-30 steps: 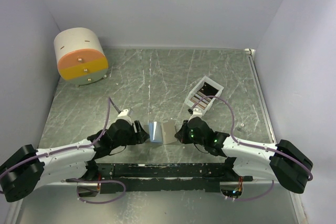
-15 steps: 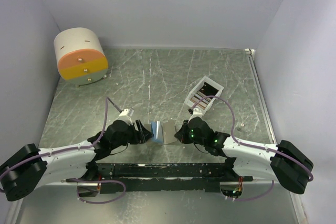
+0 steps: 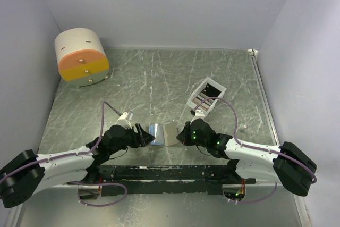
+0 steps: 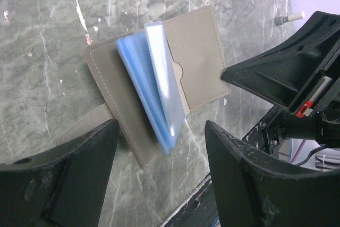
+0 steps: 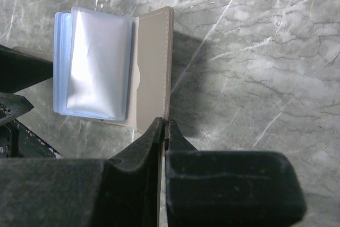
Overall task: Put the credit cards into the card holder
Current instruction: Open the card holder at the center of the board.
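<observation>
Card holder (image 3: 163,134) lying open on tabletop (image 3: 159,78), taupe cover down, blue and clear sleeves (image 4: 159,83) fanned upward. Left claw (image 4: 159,131) at its left side, fingers spread wide, gripping nothing. Right claw (image 5: 162,123) at its right side, pinched closed on near corner of cover, that edge raised slightly. Credit cards (image 3: 202,99) standing in white slotted tray (image 3: 215,82), beyond and right of card holder.

Card holder (image 3: 163,134) hemmed in on two sides: left gripper (image 3: 142,135), jaws spread wide, at its left edge; right gripper (image 3: 181,133) pinched on its right edge. Bare table (image 3: 159,78) beyond it, free for approach. White slotted tray (image 3: 206,95) near, behind right gripper. Drum (image 3: 81,57) in far-left corner, well apart. Walls (image 3: 297,51) enclose left, right, rear.
</observation>
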{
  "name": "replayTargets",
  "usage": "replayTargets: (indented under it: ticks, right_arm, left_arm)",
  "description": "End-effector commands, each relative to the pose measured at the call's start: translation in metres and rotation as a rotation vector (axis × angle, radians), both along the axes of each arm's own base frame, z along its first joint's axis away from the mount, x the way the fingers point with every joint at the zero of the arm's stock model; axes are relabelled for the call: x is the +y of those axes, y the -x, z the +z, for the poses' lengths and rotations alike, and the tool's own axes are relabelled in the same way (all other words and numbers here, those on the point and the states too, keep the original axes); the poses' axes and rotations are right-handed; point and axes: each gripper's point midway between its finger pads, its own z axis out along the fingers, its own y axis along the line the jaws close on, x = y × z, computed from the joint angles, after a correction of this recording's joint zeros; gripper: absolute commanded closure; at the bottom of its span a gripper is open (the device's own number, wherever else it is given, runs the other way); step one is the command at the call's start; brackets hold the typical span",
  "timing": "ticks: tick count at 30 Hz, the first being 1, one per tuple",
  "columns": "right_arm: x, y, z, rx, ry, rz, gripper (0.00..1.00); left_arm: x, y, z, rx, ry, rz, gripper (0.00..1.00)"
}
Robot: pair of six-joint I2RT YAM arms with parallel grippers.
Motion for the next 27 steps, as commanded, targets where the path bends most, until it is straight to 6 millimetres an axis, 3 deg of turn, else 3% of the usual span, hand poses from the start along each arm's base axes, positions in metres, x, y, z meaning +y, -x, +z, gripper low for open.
replayTargets:
  ticks: [1, 11, 16, 23, 27]
  right_arm:
    - [-0.001, 0.000, -0.003, -0.002, -0.006, -0.006, 1.00]
    - [0.000, 0.002, -0.005, 0.009, -0.008, -0.002, 1.00]
    - [0.000, 0.003, -0.006, 0.014, -0.008, 0.002, 1.00]
    - [0.001, 0.002, -0.003, 0.008, -0.011, 0.005, 1.00]
    - [0.002, 0.002, -0.003, 0.009, -0.012, 0.007, 1.00]
  left_arm:
    - [-0.005, -0.003, 0.011, -0.043, 0.049, -0.010, 0.23]
    - [-0.015, -0.010, 0.014, -0.059, 0.038, -0.029, 0.32]
    - [-0.020, -0.011, 0.012, -0.059, 0.050, -0.040, 0.41]
    - [-0.024, -0.011, 0.018, -0.070, 0.067, -0.056, 0.61]
    - [-0.026, -0.010, 0.019, -0.070, 0.074, -0.068, 0.59]
